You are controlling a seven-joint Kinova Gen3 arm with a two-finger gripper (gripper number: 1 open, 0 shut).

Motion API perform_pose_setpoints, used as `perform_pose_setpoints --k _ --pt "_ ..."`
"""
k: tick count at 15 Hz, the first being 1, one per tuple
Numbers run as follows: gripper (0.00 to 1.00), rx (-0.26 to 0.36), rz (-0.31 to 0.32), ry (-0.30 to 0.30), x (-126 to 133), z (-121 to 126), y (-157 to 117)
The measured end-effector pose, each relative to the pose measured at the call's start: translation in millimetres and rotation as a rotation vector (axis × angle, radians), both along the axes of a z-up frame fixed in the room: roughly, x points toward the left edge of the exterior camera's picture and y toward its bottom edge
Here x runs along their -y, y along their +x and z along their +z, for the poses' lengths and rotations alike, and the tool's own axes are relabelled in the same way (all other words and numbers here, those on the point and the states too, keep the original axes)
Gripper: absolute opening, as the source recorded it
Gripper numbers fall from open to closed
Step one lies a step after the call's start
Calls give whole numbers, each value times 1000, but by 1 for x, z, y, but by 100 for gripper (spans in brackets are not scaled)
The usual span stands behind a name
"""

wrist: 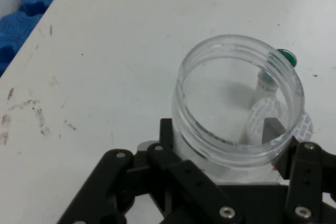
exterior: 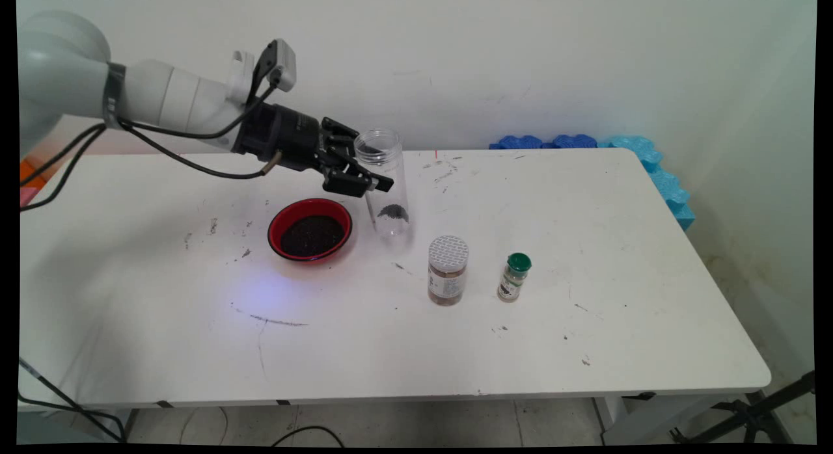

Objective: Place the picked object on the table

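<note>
My black gripper (exterior: 376, 175) is shut around the upper part of a clear, lidless plastic jar (exterior: 392, 197), which stands upright with a small heap of dark granules at its bottom. I cannot tell whether the jar rests on the table or hangs just above it. In the hand view the jar's open mouth (wrist: 239, 100) sits between the two fingers of the gripper (wrist: 229, 148). Just left of the jar stands a red bowl (exterior: 310, 229) filled with dark granules.
A spice jar with a white perforated lid (exterior: 448, 270) and a small bottle with a green cap (exterior: 515, 277) stand to the front right of the clear jar. Blue foam pieces (exterior: 667, 181) line the table's far right corner. Black cables hang from the arm at left.
</note>
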State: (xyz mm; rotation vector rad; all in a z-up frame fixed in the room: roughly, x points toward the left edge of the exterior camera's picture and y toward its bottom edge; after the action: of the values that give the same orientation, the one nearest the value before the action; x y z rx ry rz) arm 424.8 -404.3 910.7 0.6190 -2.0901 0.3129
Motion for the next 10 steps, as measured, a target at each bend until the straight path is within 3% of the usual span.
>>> perform_pose_setpoints --k 10 --pt "0 -20 45 5 5 -16 -3"
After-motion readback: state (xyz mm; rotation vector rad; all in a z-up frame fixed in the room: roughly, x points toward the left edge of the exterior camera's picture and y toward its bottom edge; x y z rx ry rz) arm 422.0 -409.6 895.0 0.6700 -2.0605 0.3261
